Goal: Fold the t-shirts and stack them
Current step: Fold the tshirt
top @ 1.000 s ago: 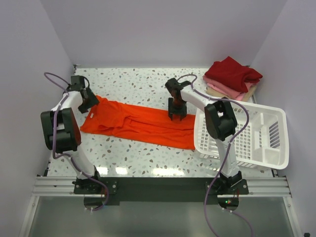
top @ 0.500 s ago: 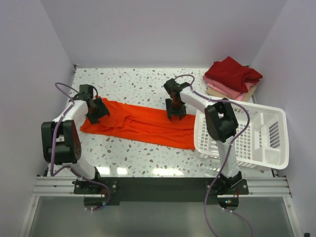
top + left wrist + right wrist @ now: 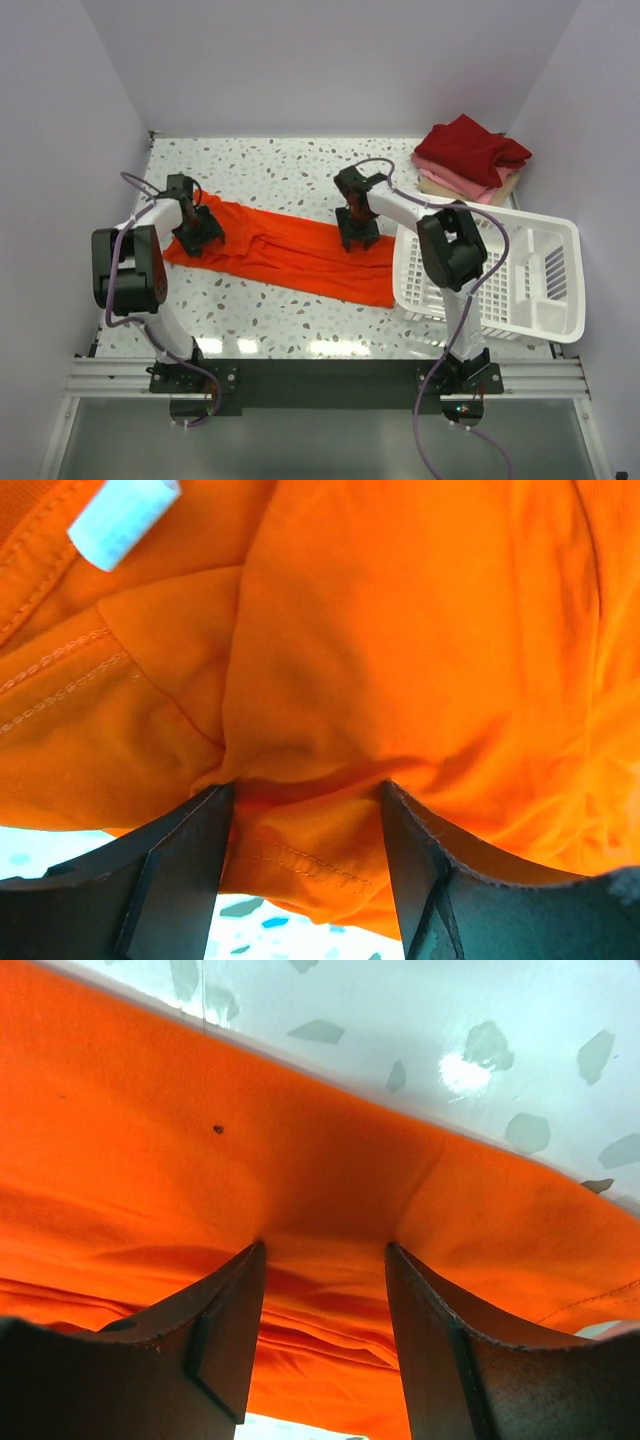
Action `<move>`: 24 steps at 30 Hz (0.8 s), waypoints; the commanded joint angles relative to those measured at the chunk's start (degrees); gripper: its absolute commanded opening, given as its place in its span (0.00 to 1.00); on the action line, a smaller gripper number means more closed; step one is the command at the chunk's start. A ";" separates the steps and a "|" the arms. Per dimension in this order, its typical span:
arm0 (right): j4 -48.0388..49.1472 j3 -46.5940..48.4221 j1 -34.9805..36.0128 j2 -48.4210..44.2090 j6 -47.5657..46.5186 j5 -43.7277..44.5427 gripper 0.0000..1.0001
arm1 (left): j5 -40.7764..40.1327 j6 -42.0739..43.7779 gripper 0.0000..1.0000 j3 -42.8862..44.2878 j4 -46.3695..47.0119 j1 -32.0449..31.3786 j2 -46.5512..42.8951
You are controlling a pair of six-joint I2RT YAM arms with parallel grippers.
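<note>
Pressing down on the orange-red t-shirt (image 3: 280,255) at two spots, both hands low on the cloth. Lying stretched lengthwise across the speckled worktop (image 3: 280,170), collar end to the left, hem end running up to the white basket (image 3: 420,280). Planted near the collar with the left hand (image 3: 197,232), white label (image 3: 122,518) just beyond. Fingers (image 3: 170,870) parted about halfway, tips dug into the fabric, a ridge of cloth puckering between, not clamped. Set on the shirt's far edge toward the hem with the right hand (image 3: 357,232), fingers (image 3: 225,1340) likewise parted, cloth dimpled between, bare worktop just past. Sitting in the far right corner: a folded stack, dark red t-shirt (image 3: 470,145) on top, pink t-shirt (image 3: 455,178) under it, beige t-shirt (image 3: 432,187) at the bottom.
</note>
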 commanded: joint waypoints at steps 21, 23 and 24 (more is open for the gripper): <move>-9.10 3.33 9.73 2.00 4.16 -8.19 0.55 | -14.30 7.41 0.65 49.01 -4.78 0.68 37.04; -9.98 4.56 10.35 1.91 4.69 -8.11 0.55 | -14.30 7.33 0.65 54.09 -5.66 0.68 39.85; -10.68 5.00 10.44 1.82 4.78 -7.76 0.55 | -14.12 7.15 0.64 55.51 -5.57 0.68 40.56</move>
